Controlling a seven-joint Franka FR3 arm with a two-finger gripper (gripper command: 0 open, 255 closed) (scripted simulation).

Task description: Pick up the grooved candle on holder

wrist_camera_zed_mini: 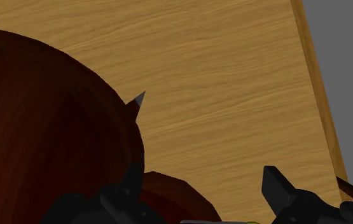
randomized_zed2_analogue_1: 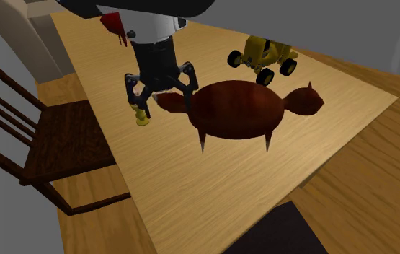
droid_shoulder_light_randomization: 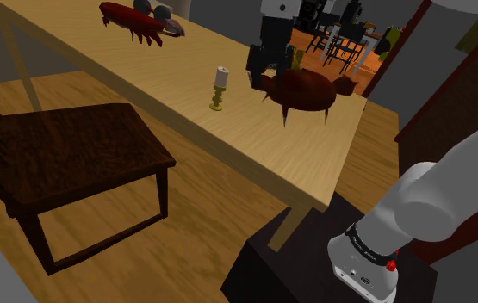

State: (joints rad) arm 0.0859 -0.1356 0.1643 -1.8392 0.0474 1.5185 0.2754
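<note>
A long table of light grained wood (droid_shoulder_light_randomization: 254, 159) (randomized_zed2_analogue_1: 191, 191) (wrist_camera_zed_mini: 232, 76) carries a dark reddish-brown round-bodied animal figure (droid_shoulder_light_randomization: 307, 89) (randomized_zed2_analogue_1: 238, 110) (wrist_camera_zed_mini: 41, 133), which stands on grey-tipped spike legs near the end by the stand. A yellow toy vehicle with black wheels (randomized_zed2_analogue_1: 263, 56) sits just beyond the figure. A short pale candle on a yellow-green holder (droid_shoulder_light_randomization: 220, 88) stands upright near the figure, on the shoulder view's left. At the far end lie a red lobster-like figure (droid_shoulder_light_randomization: 133, 21) and, just beside it, a small grey object (droid_shoulder_light_randomization: 161, 12).
</note>
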